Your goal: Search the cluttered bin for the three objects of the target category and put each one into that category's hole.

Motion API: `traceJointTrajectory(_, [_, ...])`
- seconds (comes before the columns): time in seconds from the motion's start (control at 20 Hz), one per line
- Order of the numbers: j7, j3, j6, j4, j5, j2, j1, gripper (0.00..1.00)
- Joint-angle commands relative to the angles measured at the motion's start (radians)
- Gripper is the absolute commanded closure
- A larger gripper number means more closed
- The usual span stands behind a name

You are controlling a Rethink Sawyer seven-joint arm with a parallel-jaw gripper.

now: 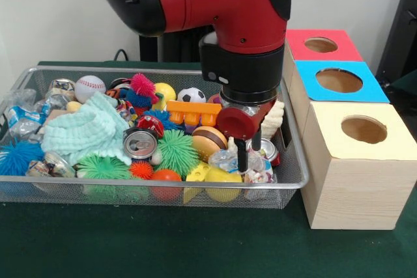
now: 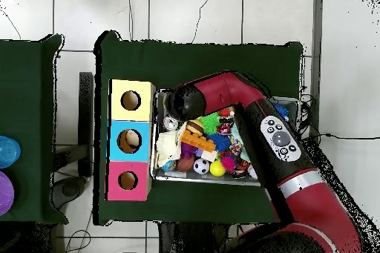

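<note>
Green cloth lies nearest, then the wire tray [image 1: 39,190] full of toys. My pincer [image 1: 249,151] hangs with its fingers [image 1: 242,156] apart over a clear packet [image 1: 228,161], which lies just under and a little beside the tips. I judge one finger may come down on the can [image 1: 268,150] beside it, or on the yellow ball [image 1: 223,183], and push the packet away. More packets [image 1: 19,115] lie far across the tray.
</note>
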Motion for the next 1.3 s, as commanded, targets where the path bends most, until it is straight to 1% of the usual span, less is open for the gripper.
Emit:
traceJointTrajectory(0.05, [-0.361,-0.026,0.086,-0.061,-0.074,0.071,-0.028,0.0])
traceJointTrajectory(0.2, [-0.368,-0.026,0.073,-0.058,-0.083,0.085,-0.032,0.0])
traceJointTrajectory(0.35, [-0.402,-0.02,0.072,-0.055,-0.092,0.106,-0.039,0.0])
traceJointTrajectory(0.8, [-0.477,-0.013,0.12,-0.055,-0.078,0.145,-0.037,0.0])
traceJointTrajectory(1.05, [-0.481,-0.024,0.134,-0.057,-0.066,0.15,-0.03,0.0])
traceJointTrajectory(1.3, [-0.447,-0.065,0.189,-0.066,-0.054,0.134,-0.013,0.0])
